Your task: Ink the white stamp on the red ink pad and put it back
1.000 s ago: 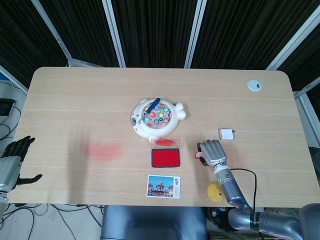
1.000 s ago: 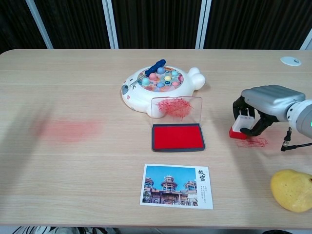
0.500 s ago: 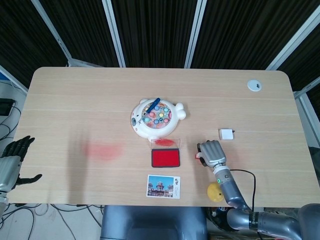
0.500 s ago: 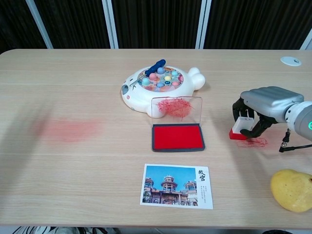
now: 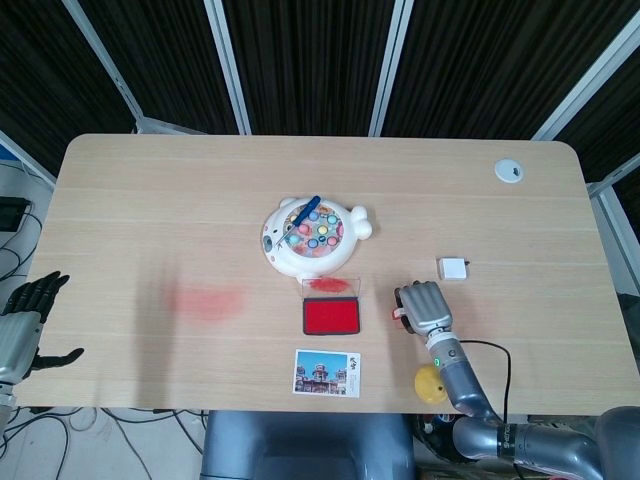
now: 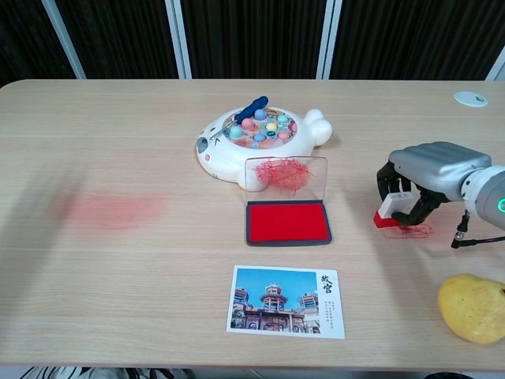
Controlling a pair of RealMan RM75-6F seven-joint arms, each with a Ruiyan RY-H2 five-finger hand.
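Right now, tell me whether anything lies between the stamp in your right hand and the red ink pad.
Nothing visible does. The right hand holds the white stamp at the table, right of the red ink pad. Only bare table separates them; the pad's clear lid stands open behind it.

White stamp point(image 6: 390, 210) with red base; red pad point(image 6: 287, 222), dark-rimmed; pale wood bench point(image 6: 118, 142) with red smear point(image 6: 110, 210); yellow fruit point(image 6: 474, 309).

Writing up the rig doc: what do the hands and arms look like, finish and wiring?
Right hand: silver-grey metal back, dark fingers; its grey forearm carries a green light and a black cable. Left hand: dark fingers, grey palm, at the frame edge. No sleeves.
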